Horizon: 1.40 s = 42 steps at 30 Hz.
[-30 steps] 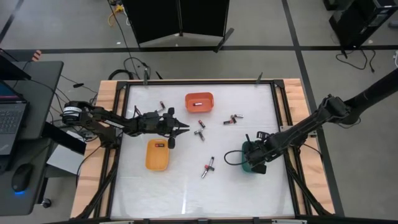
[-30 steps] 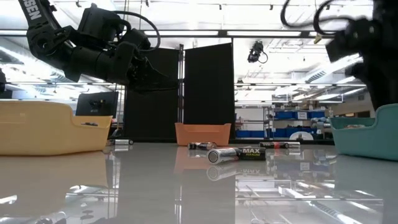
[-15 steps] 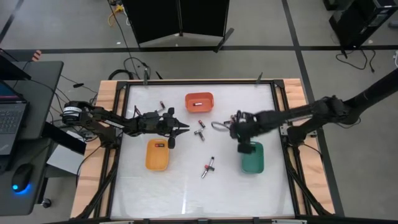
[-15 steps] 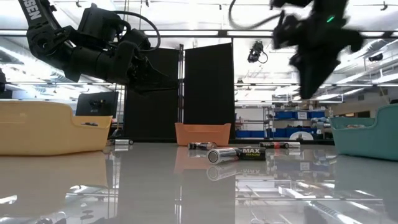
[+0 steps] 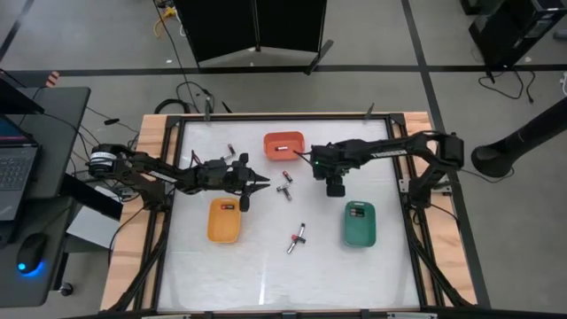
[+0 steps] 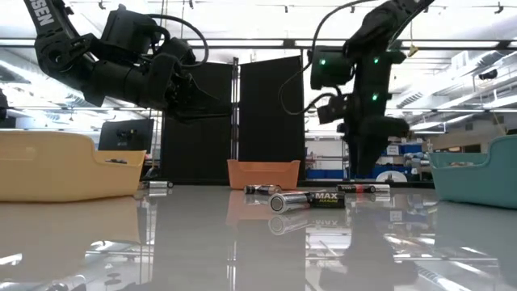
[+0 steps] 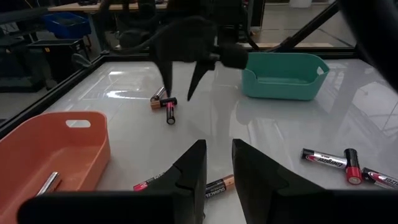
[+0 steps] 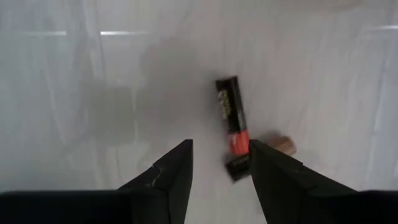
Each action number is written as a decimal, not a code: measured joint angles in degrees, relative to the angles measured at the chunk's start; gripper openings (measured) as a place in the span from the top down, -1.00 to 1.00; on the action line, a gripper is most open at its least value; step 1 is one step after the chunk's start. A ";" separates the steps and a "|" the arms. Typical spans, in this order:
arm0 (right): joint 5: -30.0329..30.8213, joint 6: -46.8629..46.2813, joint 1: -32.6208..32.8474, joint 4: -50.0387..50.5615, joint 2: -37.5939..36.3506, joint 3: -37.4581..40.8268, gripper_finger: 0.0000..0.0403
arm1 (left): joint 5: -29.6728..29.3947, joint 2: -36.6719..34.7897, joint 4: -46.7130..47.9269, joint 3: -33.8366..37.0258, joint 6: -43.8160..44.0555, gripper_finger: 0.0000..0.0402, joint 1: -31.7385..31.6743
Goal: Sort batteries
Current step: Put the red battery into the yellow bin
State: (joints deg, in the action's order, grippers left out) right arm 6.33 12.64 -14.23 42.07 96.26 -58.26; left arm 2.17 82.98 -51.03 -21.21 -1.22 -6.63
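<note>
High view: the right gripper hangs over the desk just right of the orange tray, above the three batteries lying there. This position suits a straight descent onto them. The left gripper waits above the yellow tray, pointing right toward three loose batteries at mid-desk. Another three batteries lie nearer, between the yellow tray and the green tray.

Low view: the right gripper points straight down at the far batteries. A battery marked MAX lies nearest the camera.

Left wrist view: the left jaws stand slightly parted and hold nothing; a battery lies just beyond the fingertips. The orange tray already contains one battery.

Right wrist view: the right jaws are open and empty. A black-and-red battery lies between and just beyond the fingers, lengthwise to the gap, probably so the fingers can close across its sides. A second battery end touches it.
</note>
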 joint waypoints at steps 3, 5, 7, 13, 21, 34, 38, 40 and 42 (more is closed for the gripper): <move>-0.05 2.23 -1.40 -1.31 1.23 0.00 0.16 | 0.00 0.00 0.00 0.00 -0.04 0.59 0.00; -0.57 3.39 -2.08 -1.72 1.49 0.00 0.16 | 0.00 0.00 0.00 0.00 -0.06 0.59 0.00; -1.70 4.20 -2.66 -2.26 1.81 0.00 0.17 | 0.00 0.00 0.01 0.00 -0.07 0.59 0.00; -4.02 5.19 -3.79 -3.38 4.63 0.00 0.24 | 0.00 0.00 0.44 0.02 -0.17 0.59 0.00; -5.31 5.31 -3.61 -3.53 6.14 -0.24 0.52 | 0.00 0.00 0.85 0.02 0.18 0.59 0.00; -5.99 -0.41 3.51 -9.13 2.30 0.15 0.72 | 0.00 0.00 -4.53 0.02 1.92 0.59 0.00; -5.94 -2.33 6.56 -16.76 -1.43 0.34 0.72 | 0.00 0.00 -8.18 0.04 2.10 0.59 0.00; -6.43 -3.24 7.83 -22.58 -3.31 1.19 0.72 | 0.00 0.00 -10.40 0.04 2.09 0.59 0.00; -6.90 -3.84 8.66 -29.91 -4.80 2.48 0.72 | 0.00 0.02 -12.94 0.07 2.08 0.59 0.00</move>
State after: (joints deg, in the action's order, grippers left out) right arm -0.57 8.80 -5.57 12.16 91.45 -55.78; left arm 2.17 83.00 -63.96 -21.15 0.86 -6.63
